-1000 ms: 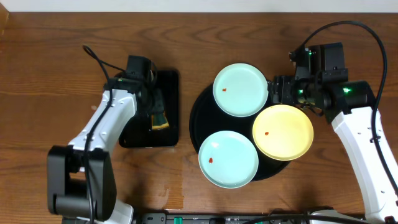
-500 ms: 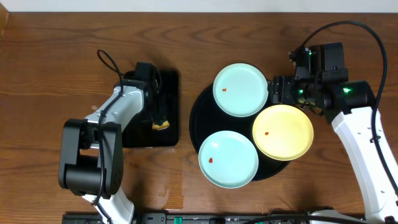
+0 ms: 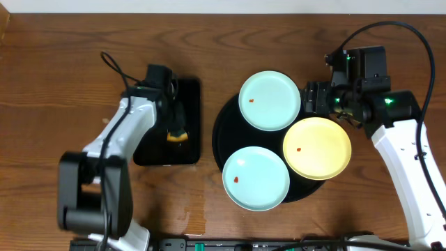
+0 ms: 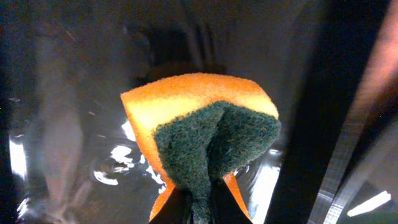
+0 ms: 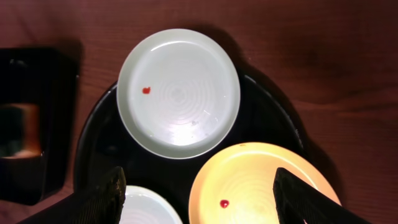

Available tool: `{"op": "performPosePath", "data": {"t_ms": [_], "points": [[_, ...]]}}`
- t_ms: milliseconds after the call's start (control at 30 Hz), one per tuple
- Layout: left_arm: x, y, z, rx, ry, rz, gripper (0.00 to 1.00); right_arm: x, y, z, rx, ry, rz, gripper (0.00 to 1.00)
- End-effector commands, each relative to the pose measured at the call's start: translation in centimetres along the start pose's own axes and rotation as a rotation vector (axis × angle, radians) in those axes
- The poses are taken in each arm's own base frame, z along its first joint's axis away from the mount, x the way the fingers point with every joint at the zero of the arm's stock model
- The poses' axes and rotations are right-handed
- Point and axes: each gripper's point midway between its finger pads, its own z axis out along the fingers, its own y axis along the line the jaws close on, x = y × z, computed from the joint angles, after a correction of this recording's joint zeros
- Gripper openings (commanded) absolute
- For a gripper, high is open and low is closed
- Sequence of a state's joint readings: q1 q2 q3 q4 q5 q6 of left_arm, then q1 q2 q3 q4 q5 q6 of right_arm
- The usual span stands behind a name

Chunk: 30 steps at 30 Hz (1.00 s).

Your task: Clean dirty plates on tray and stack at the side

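Note:
Three plates lie on the round black tray (image 3: 219, 137): a mint one (image 3: 270, 100) at the back, another mint one (image 3: 256, 178) at the front and a yellow one (image 3: 317, 148) to the right, each with a red speck. My left gripper (image 3: 175, 124) is over the small rectangular tray, shut on an orange sponge with a green scouring face (image 4: 202, 134), which folds between the jaws. My right gripper (image 5: 202, 202) hangs open above the tray between the back mint plate (image 5: 179, 93) and the yellow plate (image 5: 261, 186), holding nothing.
A rectangular black tray (image 3: 150, 150) with a wet, glossy floor sits left of the round tray. Bare wooden table (image 3: 56, 84) surrounds both. A black cable (image 3: 115, 70) loops behind the left arm, and another arcs over the right arm.
My left gripper has shut on the sponge in the rectangular tray, and its arm has shifted slightly. The right gripper has barely moved. The plates have not moved.

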<state>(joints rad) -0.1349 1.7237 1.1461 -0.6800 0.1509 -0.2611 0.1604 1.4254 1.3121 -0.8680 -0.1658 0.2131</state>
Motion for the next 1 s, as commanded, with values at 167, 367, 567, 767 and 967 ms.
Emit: {"op": "performPosePath", "data": {"t_ms": [167,367,567,767,967], "points": [[-0.3,0.3,-0.9,-0.026,-0.024,0.008,0.08,0.4,-0.5,1.6,0.028,0.051,0.015,0.74],[1.6,2.0,3.2,-0.091,0.078,0.001,0.08,0.5,-0.6,1.9,0.030,0.060,0.015,0.74],[2.3,2.4,5.3,-0.107,0.125,-0.002,0.07,-0.1,0.0,2.7,0.000,0.045,-0.104,0.75],[1.1,1.8,3.0,-0.098,0.100,0.000,0.07,-0.2,-1.3,6.6,0.047,0.081,-0.123,0.50],[-2.2,-0.1,-3.1,-0.046,-0.038,0.010,0.07,1.2,-2.6,11.3,0.069,0.164,-0.082,0.42]]}}
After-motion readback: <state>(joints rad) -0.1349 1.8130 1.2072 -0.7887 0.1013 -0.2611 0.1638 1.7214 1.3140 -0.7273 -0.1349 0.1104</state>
